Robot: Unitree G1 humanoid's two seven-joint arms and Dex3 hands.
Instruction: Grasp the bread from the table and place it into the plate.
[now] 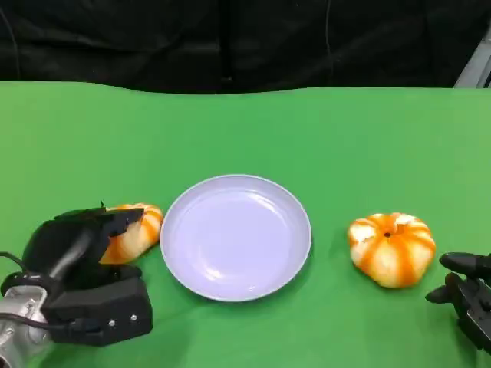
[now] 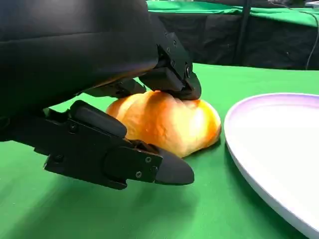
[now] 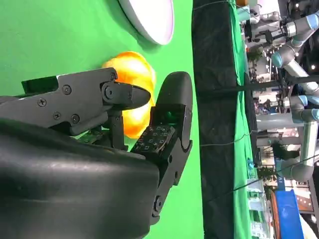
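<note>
Head view: high, looking down across table (image 1: 245, 130). Wrist views: low, close behind each hand, both sharing plate (image 2: 279, 149) ahead.

Green table (image 1: 368, 130): white plate (image 1: 235, 236) (centre), bread (image 1: 136, 231), round bun (image 1: 391, 248).

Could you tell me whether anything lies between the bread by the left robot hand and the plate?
Nothing visible does: only bare green table separates that bread from the plate, with the left robot hand already touching it.
</note>
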